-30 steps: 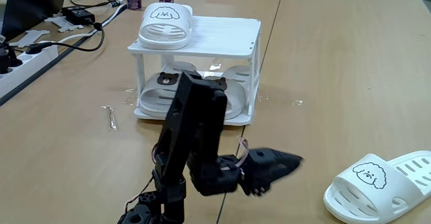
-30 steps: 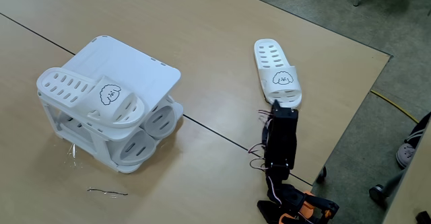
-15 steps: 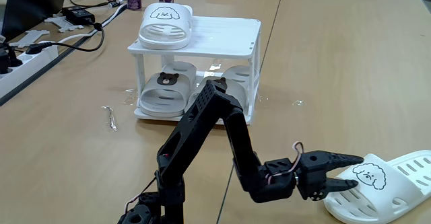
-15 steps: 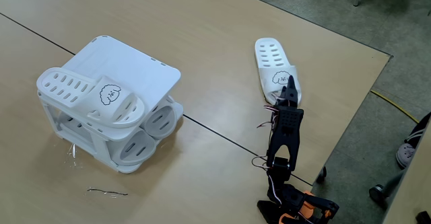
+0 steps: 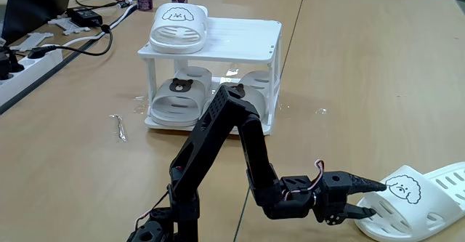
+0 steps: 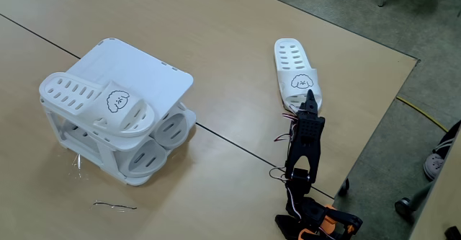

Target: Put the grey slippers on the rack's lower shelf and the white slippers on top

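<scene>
A: Which way is the loose white slipper (image 5: 421, 198) lying from the claw (image 5: 374, 198)?

B: Straight ahead of it, far from the rack (image 5: 214, 71), out toward the tabletop (image 5: 363, 60) corner. In a fixed view the claw's 2 fingers are spreading apart around the slipper's strap end, 1 tip reaching over the top by the dog face, the other reaching low at the toe opening. Whether either tip is touching the rubber, I cannot tell.

A: And its long axis?

B: In the other fixed view the slipper (image 6: 295, 74) is running lengthwise nearly in line with the arm, strap end nearest the claw (image 6: 310, 96), slotted sole pointing away. So the claw is meeting it end-on, and I am judging that the coming move depends on closing over the strap rather than the sole.

A: Counting now?

B: 2 white slippers: that loose 1, and 1 (image 5: 178, 27) sitting on the top (image 5: 243, 38), on the half farther from the loose slipper, leaving the nearer half bare. 2 grey slippers (image 5: 178, 97) are resting side by side on the lower shelf (image 5: 211, 124), though the arm is hiding part of the second. 1 rack, 1 arm, 1 claw.

A: So what is remaining?

B: Judging by that, only the loose white slipper is waiting to go up.
</scene>
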### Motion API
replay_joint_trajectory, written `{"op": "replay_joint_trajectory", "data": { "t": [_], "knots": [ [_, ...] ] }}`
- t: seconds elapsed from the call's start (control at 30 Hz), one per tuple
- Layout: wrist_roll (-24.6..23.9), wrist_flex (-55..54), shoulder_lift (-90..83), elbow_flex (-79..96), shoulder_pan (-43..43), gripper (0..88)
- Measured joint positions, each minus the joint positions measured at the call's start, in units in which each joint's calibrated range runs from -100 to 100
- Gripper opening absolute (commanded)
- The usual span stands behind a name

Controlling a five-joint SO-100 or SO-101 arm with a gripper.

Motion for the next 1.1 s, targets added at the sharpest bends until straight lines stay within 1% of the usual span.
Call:
{"op": "replay_joint_trajectory", "data": {
  "t": [0.07, 0.13, 0.17, 0.4, 0.43, 0.47, 0.5, 0.6, 0.63, 0.67, 0.7, 0.83, 0.93, 1.03, 1.1],
  "knots": [
    [0.0, 0.0, 0.0, -0.9, 0.0, 27.6],
    [0.0, 0.0, 2.72, -6.02, -0.52, 34.3],
    [0.0, 0.0, 5.69, -10.87, -1.2, 36.1],
    [0.0, 0.26, 22.1, -37.2, -5.39, 36.2],
    [0.0, 1.72, 24.41, -42.32, -5.84, 35.9],
    [0.0, 3.18, 25.48, -45.19, -5.92, 33.3],
    [0.0, 5.58, 26.39, -48.34, -5.77, 28.7],
    [0.0, 13.48, 28.29, -58.31, -4.42, 12.1],
    [0.0, 16.05, 28.78, -60.74, -4.04, 4.9],
    [0.0, 18.28, 29.11, -62.71, -3.67, 0.5],
    [0.0, 20.17, 29.28, -64.15, -3.45, 0.9],
    [0.0, 21.29, 29.03, -64.87, -3.37, 0.7],
    [0.0, 25.75, 23.75, -63.34, -3.45, 0.7],
    [0.0, 37.42, 10.72, -61.28, -3.45, 0.7],
    [0.0, 47.73, 1.57, -61.28, -3.45, 0.7]
  ]
}}
